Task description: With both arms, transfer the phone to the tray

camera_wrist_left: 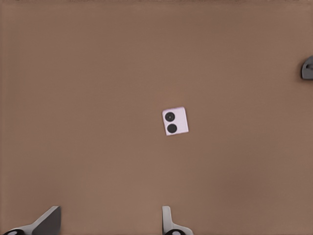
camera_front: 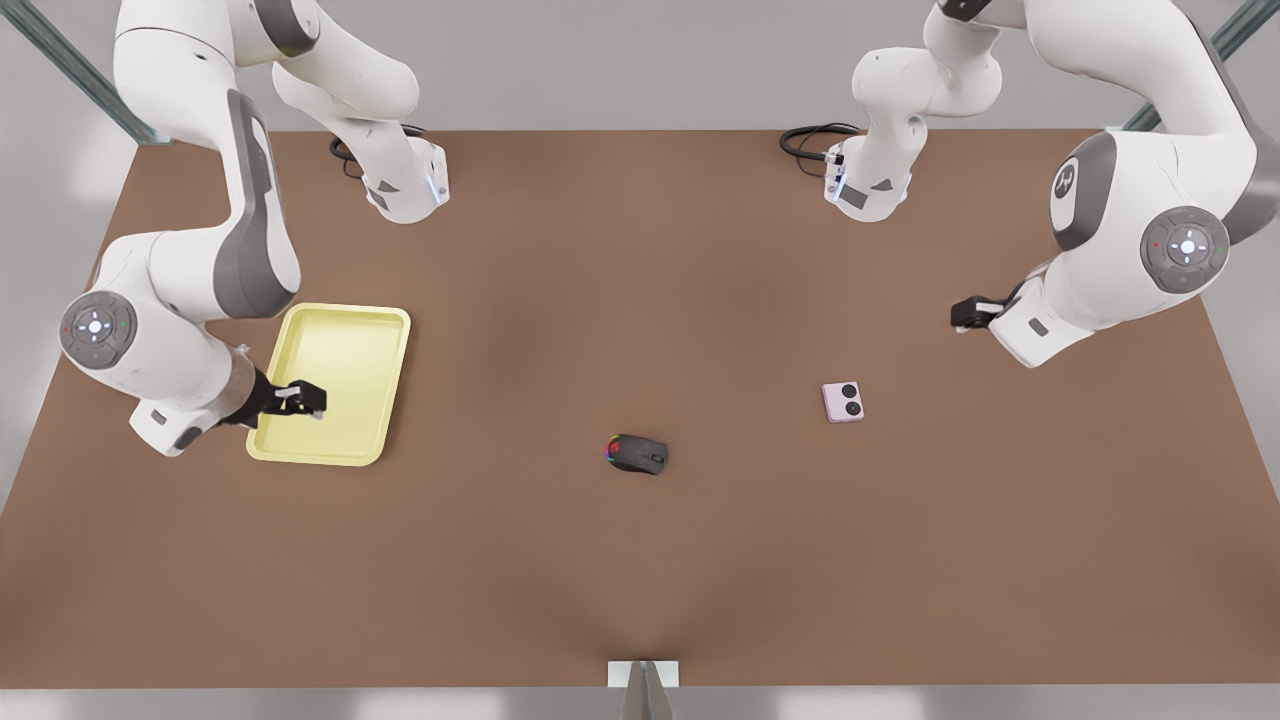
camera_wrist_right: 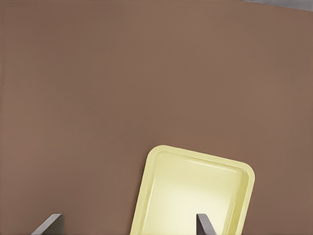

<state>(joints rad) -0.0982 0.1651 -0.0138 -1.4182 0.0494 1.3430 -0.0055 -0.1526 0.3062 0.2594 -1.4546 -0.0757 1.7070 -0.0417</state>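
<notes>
Phone (camera_front: pixel 843 401) lies flat on the brown table (camera_front: pixel 640 560), free of both grippers, black mouse (camera_front: pixel 637 453) nearby. Left gripper (camera_front: pixel 962 314) hovers near it, fingers (camera_wrist_left: pixel 167 220) apart, empty. Right gripper (camera_front: pixel 312 399) hangs over the yellow tray (camera_front: pixel 345 330), fingers apart, empty.
</notes>
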